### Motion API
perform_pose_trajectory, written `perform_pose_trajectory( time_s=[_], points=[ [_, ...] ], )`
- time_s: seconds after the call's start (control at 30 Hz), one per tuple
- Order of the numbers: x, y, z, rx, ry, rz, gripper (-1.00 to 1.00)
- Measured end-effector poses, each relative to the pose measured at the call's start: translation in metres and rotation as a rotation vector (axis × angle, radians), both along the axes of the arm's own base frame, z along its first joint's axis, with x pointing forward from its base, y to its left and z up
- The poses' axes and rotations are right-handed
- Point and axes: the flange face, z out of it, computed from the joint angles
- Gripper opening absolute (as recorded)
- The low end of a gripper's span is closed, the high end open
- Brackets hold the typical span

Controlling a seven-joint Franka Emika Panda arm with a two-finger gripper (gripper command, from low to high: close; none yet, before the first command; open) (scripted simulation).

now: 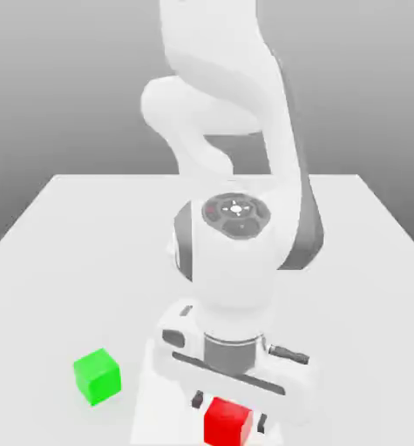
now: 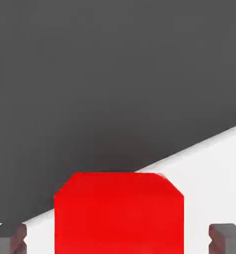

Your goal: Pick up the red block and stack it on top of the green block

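The red block (image 1: 227, 422) rests on the white table (image 1: 88, 253) near its front edge, at the bottom of the exterior view. My gripper (image 1: 229, 411) hangs straight down over it with one finger on each side. In the hand view the red block (image 2: 118, 213) sits midway between the grey fingertips (image 2: 9, 237), and white table shows in the gap on both sides, so the gripper (image 2: 118, 238) is open and touches neither face. The green block (image 1: 97, 376) stands alone on the table, a short way off towards the exterior view's left.
The white arm (image 1: 236, 253) rises over the middle of the table and hides the surface behind it. The red block lies close to the table's front edge (image 2: 199, 144), with dark floor beyond it.
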Motion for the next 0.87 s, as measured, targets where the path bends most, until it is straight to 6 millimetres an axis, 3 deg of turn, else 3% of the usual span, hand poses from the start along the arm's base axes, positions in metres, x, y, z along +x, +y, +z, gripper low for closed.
perform_pose_trajectory(
  time_s=[0.17,0.33,0.47,0.57,0.6,0.73,0.77,0.87],
  points=[
    [0.0,0.0,0.0,0.0,-0.001,0.0,-1.0],
    [-0.002,-0.007,0.056,-0.001,0.0,-0.018,-1.0],
    [-0.035,-0.104,0.08,-0.01,0.004,-0.293,-1.0],
    [-0.083,-0.192,0.093,-0.004,0.001,-0.574,-1.0],
    [-0.092,-0.205,0.089,-0.002,0.0,-0.618,-1.0],
    [-0.09,-0.193,0.048,-0.001,0.0,-0.6,-1.0],
    [-0.091,-0.193,0.038,-0.001,0.0,-0.599,1.0],
    [-0.091,-0.193,0.038,-0.001,0.0,-0.599,1.0]
  ],
)
